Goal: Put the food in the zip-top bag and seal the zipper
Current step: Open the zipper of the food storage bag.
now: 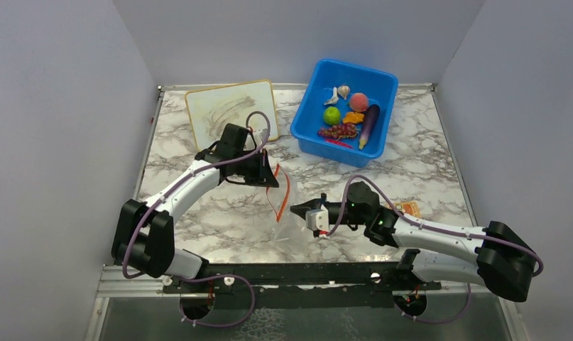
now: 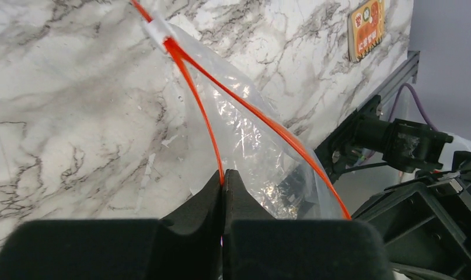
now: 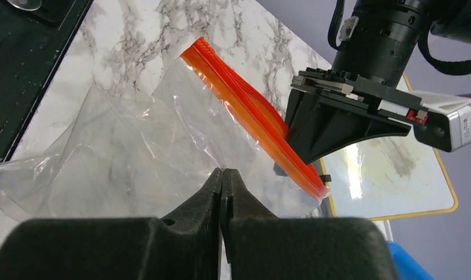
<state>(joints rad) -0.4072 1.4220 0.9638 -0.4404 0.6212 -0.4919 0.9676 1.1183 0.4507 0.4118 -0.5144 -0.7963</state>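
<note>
Clear zip-top bag (image 3: 122, 157) cut off at left edge of right wrist view, lower part hidden behind left gripper (image 2: 223, 181) in left wrist view, blue bin (image 3: 408, 262) only a corner at bottom edge, orange card (image 2: 367, 26) cropped at top, print illegible.

bag (image 1: 292, 226): clear crinkled plastic, mouth end lifted, lower end on the marble table (image 1: 219, 213) near its front middle.
zipper (image 1: 286, 189): thin orange-red strip, its two sides parted.
food: lime (image 1: 331, 115), peach (image 1: 359, 101), eggplant (image 1: 369, 122), grapes (image 1: 338, 131), orange piece (image 1: 353, 117), garlic (image 1: 344, 91) and chili (image 1: 338, 143), all in the blue bin (image 1: 306, 89) at the back right.
</note>
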